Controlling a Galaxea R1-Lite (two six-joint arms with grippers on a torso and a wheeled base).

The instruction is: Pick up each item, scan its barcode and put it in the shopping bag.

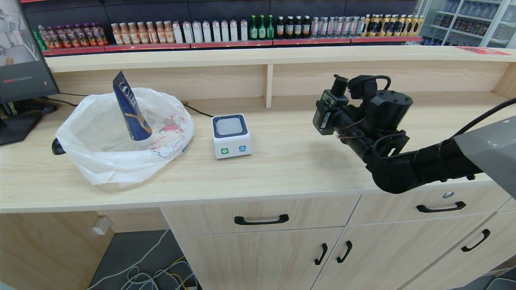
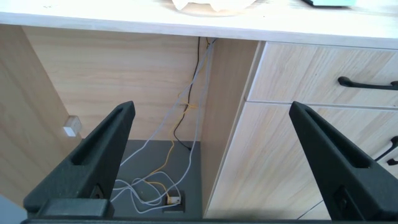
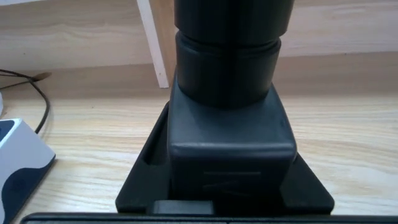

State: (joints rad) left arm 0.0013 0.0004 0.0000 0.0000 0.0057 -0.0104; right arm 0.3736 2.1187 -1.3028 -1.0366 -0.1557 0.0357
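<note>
Dark blue and glossy, a flat tube-shaped pack (image 1: 131, 108) with gold and white print is standing tilted inside the white, crinkled thin-plastic shopping bag (image 1: 100, 161). Its lower end is sitting down in the bag and its top is leaning toward the robot's left. The bag is lying open and slumped on the left part of the pale wood-grain counter (image 1: 290, 169), its mouth forming a wide ring and its front fold coming near the counter's front edge.

Beside the bag on the right, apart from it, a white cube-shaped scanner (image 1: 230, 135) with rounded corners, a dark blue top frame and a grey window is resting flat. Bare wood is lying open between the scanner and the black right gripper (image 1: 335, 102), which is hanging over the counter's right part. That gripper is partly closed.

A raised wooden ledge (image 1: 266, 54) is closing off the counter's far side.

The left gripper (image 2: 211, 109) is sitting below the counter's front edge, its black wedge-shaped fingers (image 2: 102, 152) spreading wide and gripping nothing. It is facing an open recess beside the drawer fronts (image 2: 317, 68), where loose white and yellow cables (image 2: 155, 183) are trailing on the dark floor.
</note>
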